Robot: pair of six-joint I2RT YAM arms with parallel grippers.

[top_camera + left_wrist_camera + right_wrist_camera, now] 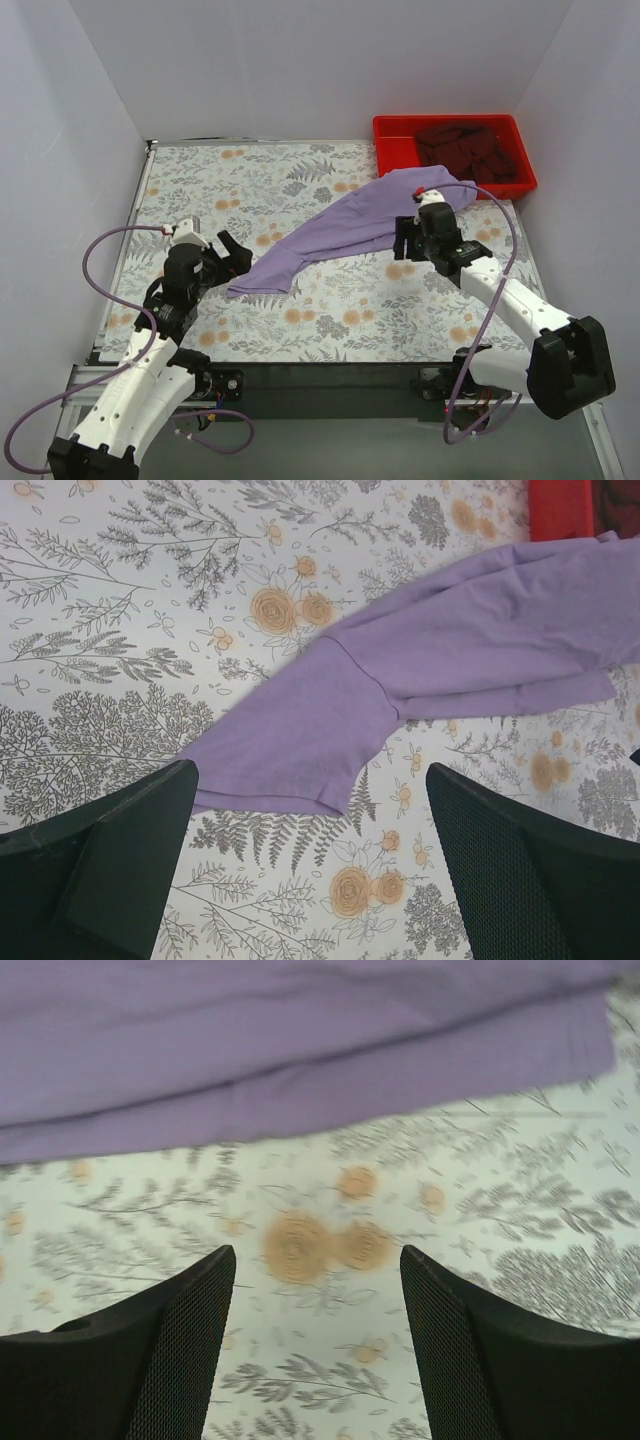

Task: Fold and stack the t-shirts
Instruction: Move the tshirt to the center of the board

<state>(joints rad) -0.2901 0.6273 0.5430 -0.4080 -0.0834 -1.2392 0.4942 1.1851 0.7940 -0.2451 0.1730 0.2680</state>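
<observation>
The task stood near its start: the lavender shirt [340, 235] lay unfolded on the table [250, 180], stretched in a long, rumpled diagonal band from the tray [383, 150] at the far right down toward the near left, its upper end lying over part of the tray's near rim. The maroon shirt [465, 150] lay bunched inside the tray, not laid out at all. No neat fold showed on either and nothing was stacked, so by my judgement both shirts were yet to be spread, folded and set one on the other. The left gripper [312, 780] hung released, jaws wide and nothing between them, well above the table at the lavender shirt's lower-left end; in its wrist view the hem of that end lay just ahead of the jaws. The right gripper [315, 1260] was released too, jaws apart and empty, over bare table just beside the shirt's near edge, toward the right part of the band; its wrist view was a little blurred. As for writing, none could be read: the shirts were plain, with no print or tag in sight, the tray bore no label that showed, the arms [510, 300] carried no legible mark, and the table showed only a pattern of grey leaves and orange flowers
</observation>
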